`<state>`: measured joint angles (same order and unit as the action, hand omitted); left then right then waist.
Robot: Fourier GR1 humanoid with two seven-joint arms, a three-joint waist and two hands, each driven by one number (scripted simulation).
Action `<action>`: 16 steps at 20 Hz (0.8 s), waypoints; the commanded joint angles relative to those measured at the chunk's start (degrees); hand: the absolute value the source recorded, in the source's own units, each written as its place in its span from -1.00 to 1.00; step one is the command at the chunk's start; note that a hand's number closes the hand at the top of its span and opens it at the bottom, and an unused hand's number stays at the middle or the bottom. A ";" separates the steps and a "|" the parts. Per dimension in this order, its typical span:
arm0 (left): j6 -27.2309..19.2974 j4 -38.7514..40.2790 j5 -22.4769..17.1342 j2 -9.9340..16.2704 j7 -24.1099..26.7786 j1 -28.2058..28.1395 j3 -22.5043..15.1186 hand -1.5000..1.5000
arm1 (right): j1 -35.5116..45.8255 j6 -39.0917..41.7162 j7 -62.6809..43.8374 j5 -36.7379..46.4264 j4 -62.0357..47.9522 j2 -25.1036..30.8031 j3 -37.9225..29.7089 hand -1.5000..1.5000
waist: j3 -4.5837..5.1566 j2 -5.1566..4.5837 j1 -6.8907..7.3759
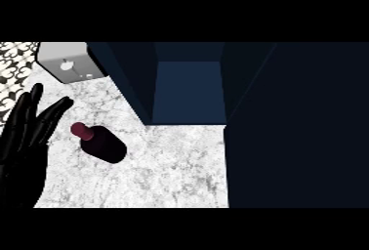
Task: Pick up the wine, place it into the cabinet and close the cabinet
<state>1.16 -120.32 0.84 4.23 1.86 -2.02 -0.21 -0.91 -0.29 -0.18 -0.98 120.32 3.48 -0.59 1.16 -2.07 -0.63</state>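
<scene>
Wine bottle [101,143] stands on the counter [173,166], at 7 o'clock from the open cabinet [189,90] (door swung wide to admit it). My left hand [25,132] rests at 9 o'clock, fingers straight, holding nothing. Right hand unseen.

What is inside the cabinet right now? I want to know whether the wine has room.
The open cabinet shows only bare blue interior; its lower depths are hidden. The wine stands outside on the counter.

kitchen | marble counter [173,166] | dark blue cabinet [189,88] | toaster [69,61]
</scene>
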 commanded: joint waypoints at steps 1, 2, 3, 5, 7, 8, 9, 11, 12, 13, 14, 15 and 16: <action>2.19 6.35 -2.30 1.31 0.07 4.89 1.39 -1.00 | 3.85 1.21 -0.34 -1.85 -4.15 2.57 -4.11 -1.00 | -1.15 1.90 0.41; 7.04 10.51 -7.53 5.02 3.75 7.03 5.83 -1.00 | 1.19 0.63 -1.78 -0.48 0.45 1.20 -0.83 -1.00 | -1.10 1.92 0.07; 7.44 12.30 -6.48 4.43 3.90 10.07 3.30 -1.00 | -0.40 2.32 -0.10 -1.82 1.13 2.70 -2.57 -1.00 | -1.13 1.91 -0.49; 10.97 13.42 -10.11 7.18 1.14 15.21 4.26 -1.00 | -4.96 3.90 2.82 -2.60 3.64 2.64 -2.31 -1.00 | -1.17 1.97 -1.18; 12.60 17.09 -18.74 1.23 -4.32 9.76 0.87 -1.00 | -5.57 9.56 -3.87 -6.64 2.81 2.83 5.63 -1.00 | -1.01 1.40 -1.73; 13.42 17.59 -21.36 1.04 -6.08 10.88 0.95 -1.00 | -4.99 10.05 -5.14 -7.45 3.21 3.47 5.67 -1.00 | -1.05 1.66 -1.11; 13.22 17.70 -22.96 1.98 -9.52 13.20 1.75 -1.00 | -5.76 11.26 -6.69 -9.92 4.59 4.42 4.99 -1.00 | -1.15 1.93 -1.12; 13.73 17.45 -26.70 2.53 -12.76 14.52 2.54 -1.00 | -7.37 10.51 -8.58 -10.81 7.54 4.01 5.17 -1.00 | -1.14 2.14 -0.28; 12.33 19.49 -27.57 2.56 -13.76 18.04 3.98 -1.00 | -9.70 10.69 -9.41 -11.39 10.11 4.32 4.98 -1.00 | -1.15 2.13 -0.50; 11.81 16.89 -28.62 2.44 -16.35 16.56 3.24 -1.00 | -8.68 12.22 -7.75 -12.67 7.92 5.69 2.41 -1.00 | -1.18 2.14 0.16; 12.51 16.02 -30.24 4.29 -17.44 17.47 5.00 -1.00 | -7.40 10.31 -14.65 -15.14 13.38 5.96 2.13 -1.00 | -1.15 2.18 0.26; 9.91 17.32 -29.49 2.79 -18.69 20.99 3.88 -1.00 | -9.64 11.51 -11.83 -14.59 12.46 5.86 1.70 -1.00 | -1.17 2.14 0.10; 11.76 16.23 -31.23 3.68 -18.93 18.93 4.38 -1.00 | -10.17 12.62 -12.88 -15.13 13.33 6.76 1.65 -1.00 | -1.17 2.16 0.27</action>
<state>12.73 -103.86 -25.96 7.39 -12.76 14.80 3.42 -8.89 10.24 -10.05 -13.14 130.05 8.75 1.77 0.03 -0.08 -0.77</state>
